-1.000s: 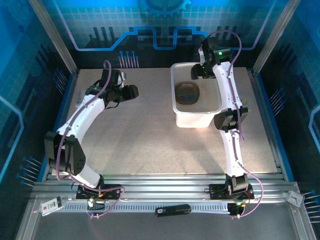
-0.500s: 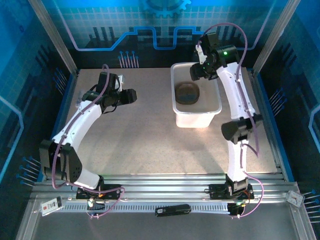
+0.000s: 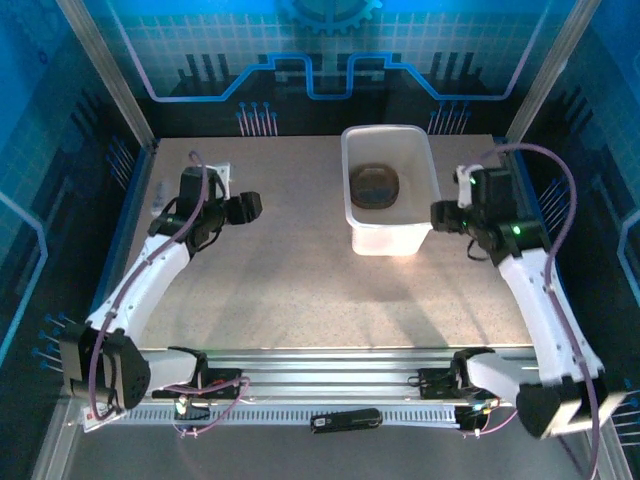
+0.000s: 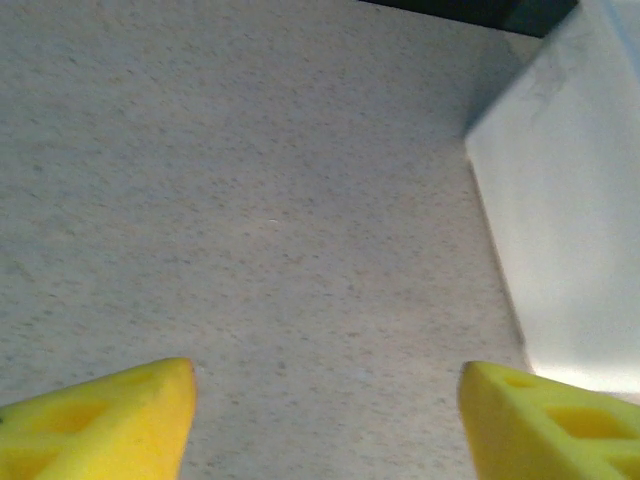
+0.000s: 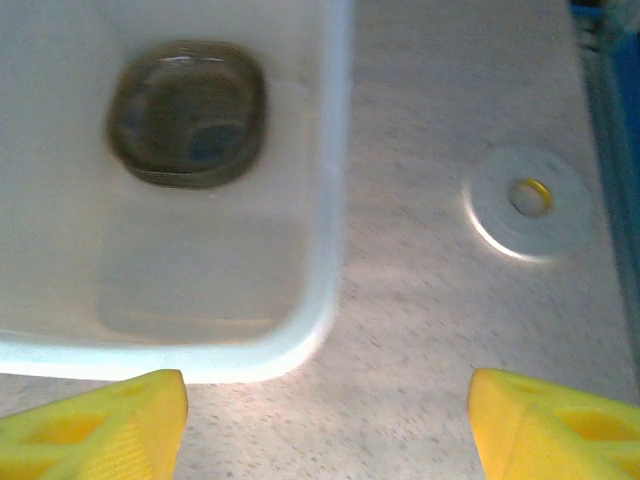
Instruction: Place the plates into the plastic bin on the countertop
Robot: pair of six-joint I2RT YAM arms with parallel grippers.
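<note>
Right hand [image 3: 440,216] pulled back beside bin [image 3: 392,238], plates [image 3: 375,186] inside.

Honestly the plates [image 5: 187,113] in the plastic bin [image 5: 332,180] are just a smeary brown stack, no way to count them, and from overhead they're too small to count too. The bin runs off the right wrist picture at 9 and 12 o'clock. The white disc [image 5: 528,203] at 3 o'clock of the bin is fuzzy. The left gripper [image 4: 325,380] and right gripper [image 5: 327,385] both get their yellow fingers chopped at 6 o'clock.
</note>
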